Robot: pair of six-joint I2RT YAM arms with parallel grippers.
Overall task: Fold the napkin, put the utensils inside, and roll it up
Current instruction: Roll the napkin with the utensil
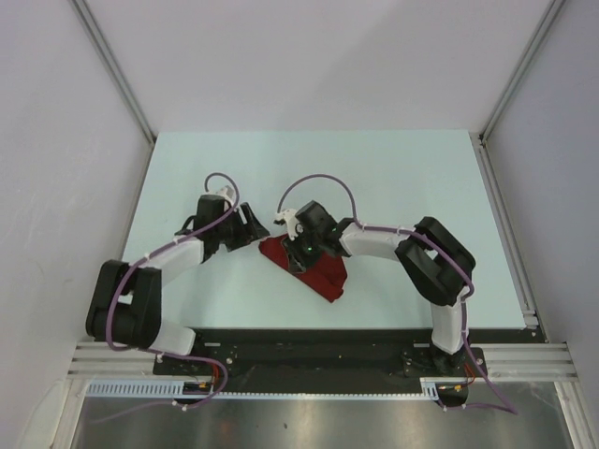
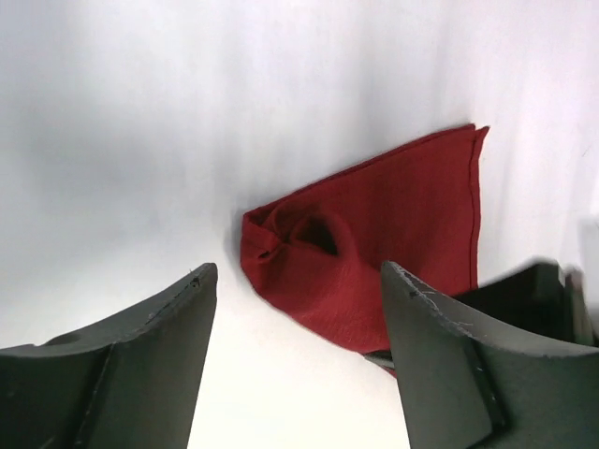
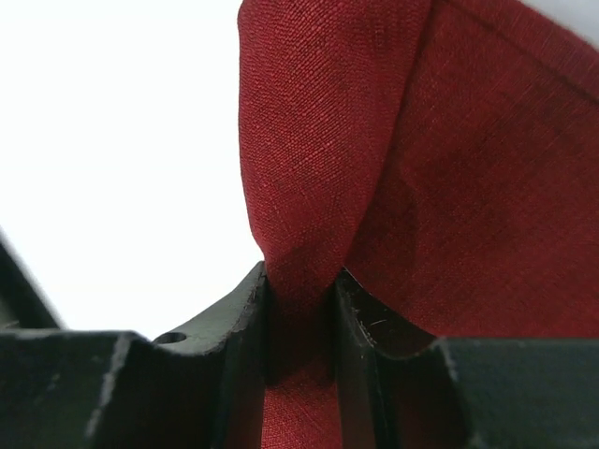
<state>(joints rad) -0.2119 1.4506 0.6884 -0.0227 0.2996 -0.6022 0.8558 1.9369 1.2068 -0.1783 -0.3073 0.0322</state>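
The dark red napkin lies partly rolled in the middle of the table. In the left wrist view the napkin shows a rolled end with an open tube mouth at its left. My right gripper is shut on a bunched fold of the napkin, which fills the right wrist view. My left gripper is open and empty, just left of the napkin's rolled end; its fingers are wide apart above the table. A sliver of grey metal pokes out at the napkin's near edge, perhaps a utensil; the utensils are otherwise hidden.
The pale table is walled by white panels at the back and sides. A black base rail runs along the near edge. The right arm's dark body shows at the right of the left wrist view.
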